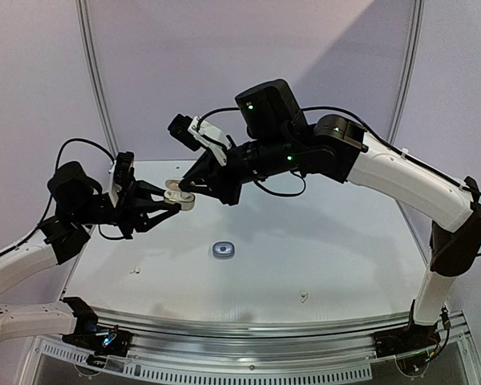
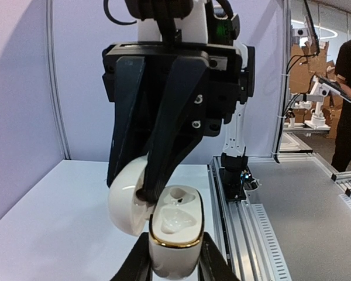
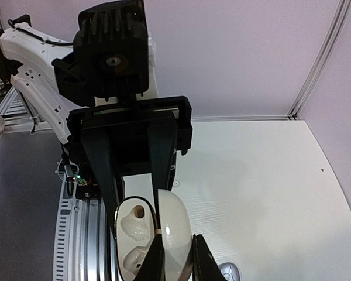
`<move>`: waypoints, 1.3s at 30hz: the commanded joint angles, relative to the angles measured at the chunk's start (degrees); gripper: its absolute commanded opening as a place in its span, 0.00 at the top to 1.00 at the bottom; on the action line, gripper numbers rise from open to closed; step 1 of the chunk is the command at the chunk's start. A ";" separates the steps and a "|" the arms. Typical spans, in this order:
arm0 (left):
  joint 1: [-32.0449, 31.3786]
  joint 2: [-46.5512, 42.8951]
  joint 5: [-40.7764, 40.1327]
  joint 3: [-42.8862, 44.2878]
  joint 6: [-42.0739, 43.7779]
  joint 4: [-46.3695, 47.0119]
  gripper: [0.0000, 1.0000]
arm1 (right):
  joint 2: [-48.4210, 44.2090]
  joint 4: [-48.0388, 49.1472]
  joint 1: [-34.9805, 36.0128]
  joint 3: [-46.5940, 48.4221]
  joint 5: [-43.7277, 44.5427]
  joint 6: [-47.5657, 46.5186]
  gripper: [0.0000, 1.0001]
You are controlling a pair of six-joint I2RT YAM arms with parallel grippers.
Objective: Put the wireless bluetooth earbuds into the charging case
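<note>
In the left wrist view, the left gripper (image 2: pixel 175 253) is seen lowest and closest, its dark fingers pressed against both sides of the charging case (image 2: pixel 174 237), a glossy white rounded shell edged by a thin gold rim. The hinged lid (image 2: pixel 126 206) is swung open to one side and is pinched by the tips of the right gripper (image 2: pixel 147 196), which reaches down from above. Two moulded wells are exposed inside; they look unfilled, though this cannot be told for sure. In the right wrist view the same grip is shown from the other side: the right fingers are closed on the smooth domed lid, the left fingers are clamped on the body, and the wells again appear hollow. In the top view the case is seen held in mid-air between the two arms, well above the table (image 1: pixel 345 257). Two tiny pale specks, taken to be earbuds (image 1: pixel 132 271), lie far apart on the white surface, the second (image 1: pixel 305 297) nearer the right arm; a small grey oval object (image 1: pixel 223 251) rests between them. The earbuds are judged to be very light, hard, rounded and slick, so they may squirt from the fingers; each would best be taken across its widest part with a gentle squeeze.
</note>
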 commanded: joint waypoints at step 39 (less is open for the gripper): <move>-1.61 0.59 0.98 -0.37 1.37 -2.17 0.76 | -1.93 3.39 0.24 1.75 -1.02 -0.32 0.96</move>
